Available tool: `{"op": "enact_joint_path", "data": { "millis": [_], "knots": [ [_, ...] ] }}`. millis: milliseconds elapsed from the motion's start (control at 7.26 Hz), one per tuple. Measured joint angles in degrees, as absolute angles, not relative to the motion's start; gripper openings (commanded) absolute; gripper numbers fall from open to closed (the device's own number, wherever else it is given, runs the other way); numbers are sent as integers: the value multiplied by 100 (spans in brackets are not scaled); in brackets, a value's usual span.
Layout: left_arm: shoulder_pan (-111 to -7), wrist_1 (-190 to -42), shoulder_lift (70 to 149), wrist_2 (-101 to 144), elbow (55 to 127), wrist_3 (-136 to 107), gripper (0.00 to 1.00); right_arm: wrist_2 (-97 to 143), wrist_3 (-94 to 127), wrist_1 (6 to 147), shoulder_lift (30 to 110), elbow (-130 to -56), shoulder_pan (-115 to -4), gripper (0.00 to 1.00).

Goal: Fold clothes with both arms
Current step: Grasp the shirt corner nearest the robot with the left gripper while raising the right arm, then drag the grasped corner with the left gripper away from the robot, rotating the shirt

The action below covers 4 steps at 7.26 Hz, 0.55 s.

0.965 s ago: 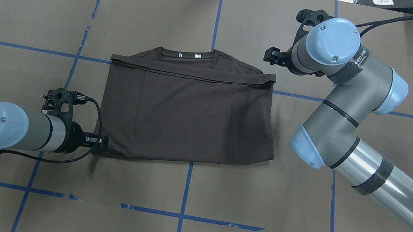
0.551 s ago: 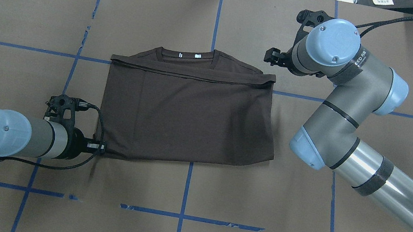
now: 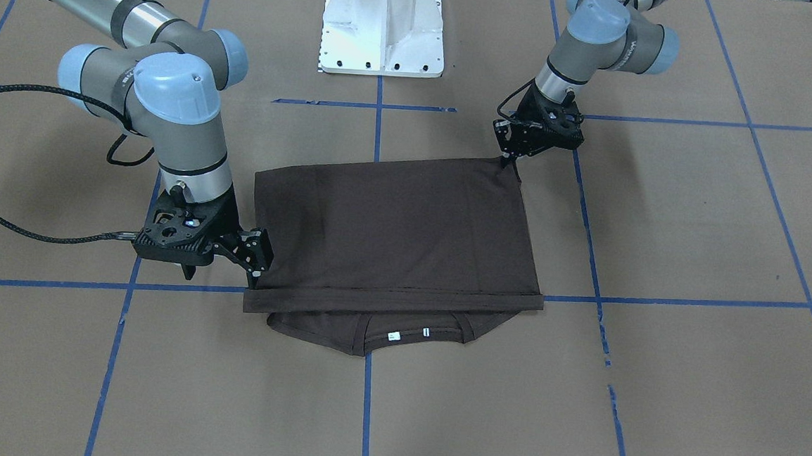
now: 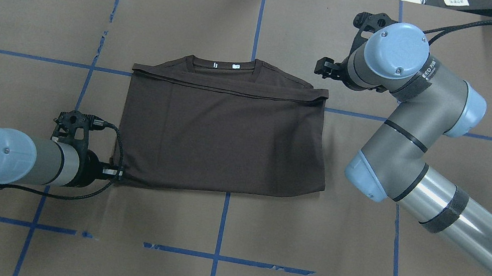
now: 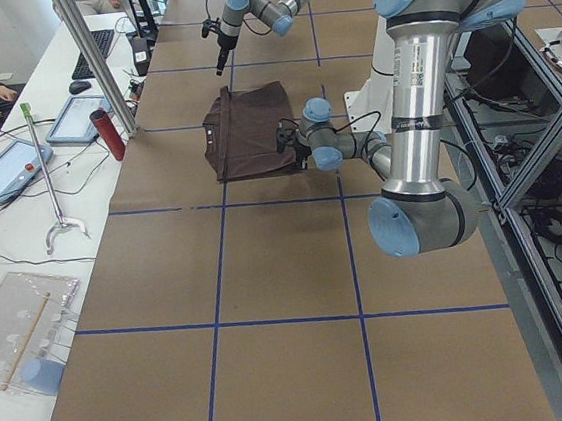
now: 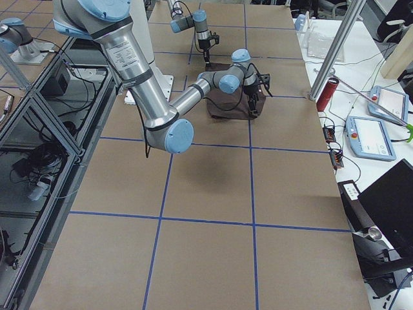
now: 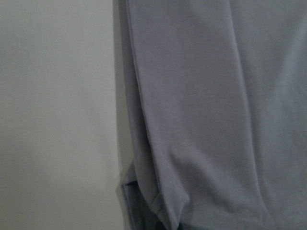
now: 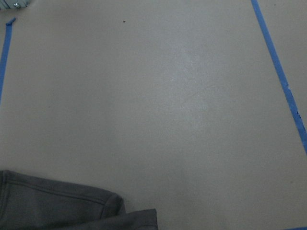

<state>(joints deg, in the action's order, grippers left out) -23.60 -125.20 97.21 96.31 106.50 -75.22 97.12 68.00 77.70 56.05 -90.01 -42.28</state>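
Halved T-shirt (image 4: 225, 139), readied for the next fold.
My left gripper (image 3: 507, 159) looks pinched on its near corner to lift it; my right gripper (image 3: 258, 253) hangs parted, empty, by the hem corner.

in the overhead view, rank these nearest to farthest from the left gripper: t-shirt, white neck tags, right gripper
Measured from the left gripper:
1. The T-shirt, whose near-left corner is right at that gripper.
2. The white neck tags, at the collar on the shirt's far edge, mid-table.
3. The right gripper, just beyond the shirt's far-right corner.
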Motion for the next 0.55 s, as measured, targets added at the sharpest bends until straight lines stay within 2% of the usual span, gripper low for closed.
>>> {"op": "enact_joint_path", "data": {
  "millis": [276,551],
  "knots": [
    [-3193,-12302,9843,9648,10439,-6489,0,9712,6802,7770,5613,-9000,-4227,100],
    [-4081,-12224,10621,9661,9496,-5639,0,9712,6803,7770,5618,-8997,-4227,100]
  ]
}}
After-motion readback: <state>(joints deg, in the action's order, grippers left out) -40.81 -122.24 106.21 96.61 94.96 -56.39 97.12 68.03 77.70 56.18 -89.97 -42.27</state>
